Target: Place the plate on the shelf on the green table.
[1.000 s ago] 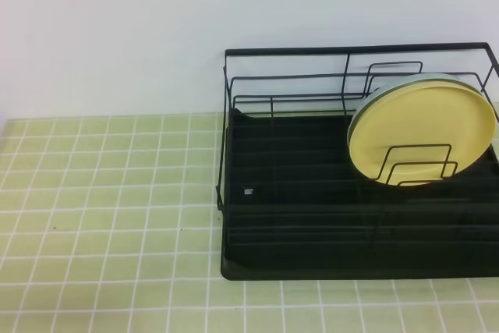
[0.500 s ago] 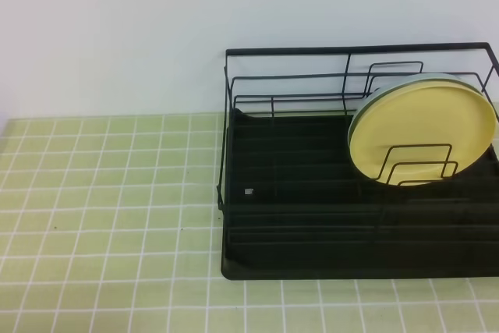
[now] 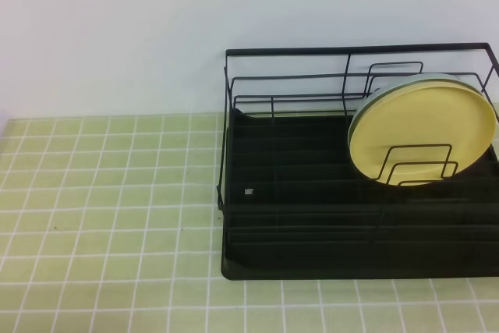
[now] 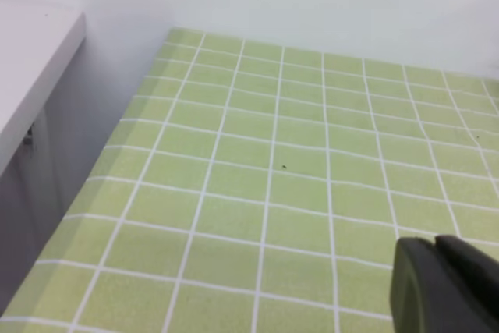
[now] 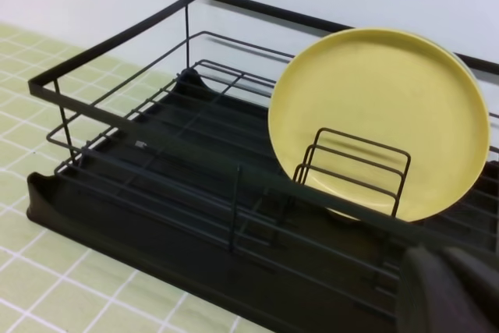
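From the high view I see the shelf standing on the green bench, right of centre, its black ribbed tray base flat on the tiles. The plate stands on edge in the shelf's right part, leaning back, with the upright wire dividers in front of its lower face. A second, paler rim shows just behind its upper edge; I cannot tell what that belongs to. A small pale fleck lies on the tray base near the left wall.

No arm shows in the high view. My left wrist camera gives only bare tiles, a white ledge at far left, and the left pincer at the lower right corner, tips together, holding nothing. My right wrist camera looks at the shelf from its front corner: the plate's yellow face is plain there. The right pincer sits at the bottom right, tips together, clear of the plate.
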Tool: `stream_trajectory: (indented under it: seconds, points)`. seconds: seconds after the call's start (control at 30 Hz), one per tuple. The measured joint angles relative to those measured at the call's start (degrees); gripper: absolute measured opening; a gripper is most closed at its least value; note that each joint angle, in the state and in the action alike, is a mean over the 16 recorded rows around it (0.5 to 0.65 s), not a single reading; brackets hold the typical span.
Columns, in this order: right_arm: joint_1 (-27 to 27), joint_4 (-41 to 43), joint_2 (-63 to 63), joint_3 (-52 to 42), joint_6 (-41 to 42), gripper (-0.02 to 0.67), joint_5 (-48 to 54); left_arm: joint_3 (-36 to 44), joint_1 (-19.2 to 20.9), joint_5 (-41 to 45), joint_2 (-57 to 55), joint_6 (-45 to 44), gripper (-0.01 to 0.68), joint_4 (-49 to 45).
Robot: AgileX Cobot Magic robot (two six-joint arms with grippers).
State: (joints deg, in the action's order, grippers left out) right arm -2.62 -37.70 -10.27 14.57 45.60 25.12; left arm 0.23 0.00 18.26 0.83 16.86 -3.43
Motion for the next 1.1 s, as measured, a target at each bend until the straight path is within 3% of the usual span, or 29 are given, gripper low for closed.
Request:
stream_trajectory:
  seconds: [0.33, 0.83, 1.1]
  points:
    - [0.00, 1.89, 2.48, -0.83, -2.21, -0.002, -0.59, 0.00, 0.00, 0.00, 0.00, 0.00, -0.002, 0.00]
    - [0.00, 23.57, 10.51, -12.34, -31.01, -0.002, -8.43, 0.00, 0.00, 0.00, 0.00, 0.00, -0.002, 0.04]
    - [0.00, 27.28, 10.67, -14.66, -34.48, -0.002, -6.77, 0.00, 0.00, 0.00, 0.00, 0.00, -0.002, 0.09]
